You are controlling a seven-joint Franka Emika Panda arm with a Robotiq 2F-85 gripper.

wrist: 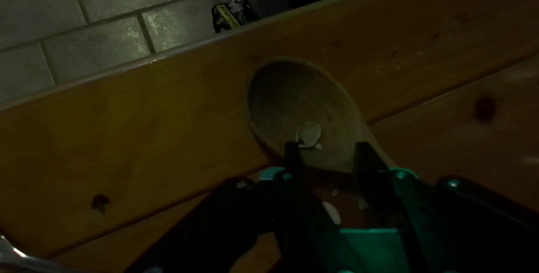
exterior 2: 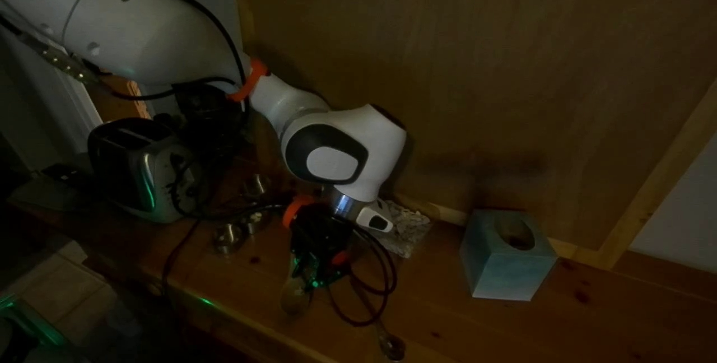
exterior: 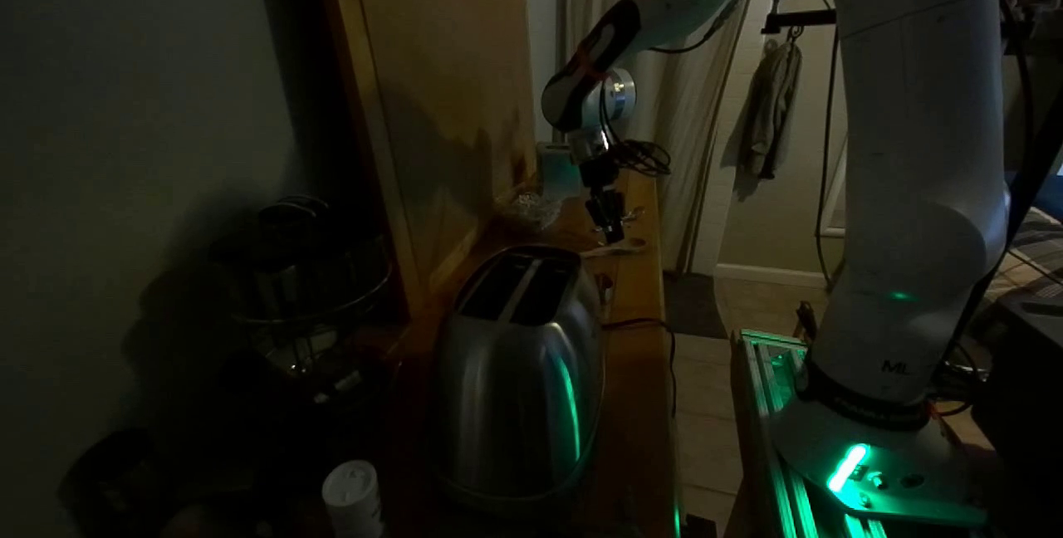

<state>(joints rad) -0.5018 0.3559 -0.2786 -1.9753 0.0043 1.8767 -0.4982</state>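
Observation:
My gripper (wrist: 327,148) is open, its two black fingertips apart over the bowl of a wooden spoon (wrist: 301,92). A small pale round piece (wrist: 309,134) lies in the bowl, close to the left fingertip. Whether a finger touches the spoon or the piece I cannot tell. A few more pale bits (wrist: 332,213) show between the fingers, lower down. In an exterior view the gripper (exterior: 613,232) points down just above the spoon (exterior: 634,246). In an exterior view the gripper (exterior 2: 313,280) partly hides the spoon (exterior 2: 294,300). The scene is dark.
A steel toaster (exterior: 515,405) stands on the wooden counter (exterior 2: 627,318). Small metal cups (exterior 2: 228,238), a clear plastic bag (exterior 2: 410,231), a blue tissue box (exterior 2: 498,273) and a metal spoon (exterior 2: 392,346) lie around. A wooden panel (exterior 2: 476,71) rises behind. Loose cables hang by the wrist.

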